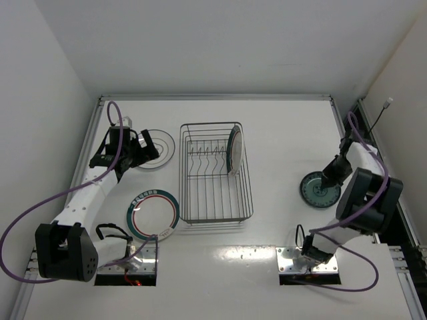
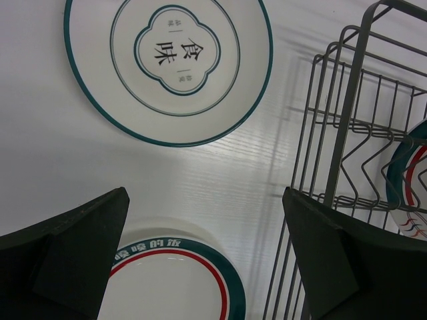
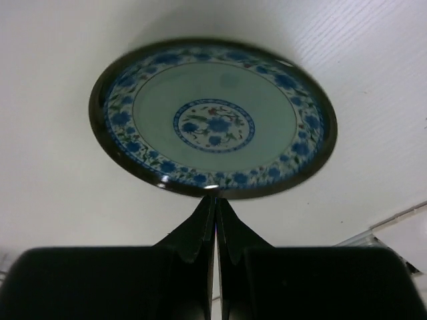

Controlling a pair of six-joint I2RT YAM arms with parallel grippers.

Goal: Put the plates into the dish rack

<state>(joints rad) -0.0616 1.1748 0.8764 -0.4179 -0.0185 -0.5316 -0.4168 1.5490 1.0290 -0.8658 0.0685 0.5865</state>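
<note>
The grey wire dish rack [image 1: 215, 193] stands mid-table and holds one green-rimmed, red-ringed plate [image 1: 234, 150] upright at its far right; that plate also shows in the left wrist view [image 2: 408, 193] inside the rack [image 2: 347, 100]. A second green-rimmed plate [image 1: 153, 215] [image 2: 173, 287] lies flat left of the rack. The white ringed plate [image 1: 160, 148] [image 2: 167, 67] lies flat further back. My left gripper [image 1: 137, 152] [image 2: 205, 193] is open and empty above these two. The small teal patterned plate [image 1: 319, 190] [image 3: 213, 117] lies at the right. My right gripper [image 1: 331, 175] [image 3: 217, 198] is shut, its tips over this plate.
White walls enclose the table on the left, back and right. A raised table edge [image 1: 213, 97] runs along the back. Purple cables trail from both arms. The arm bases [image 1: 127, 260] sit at the near edge.
</note>
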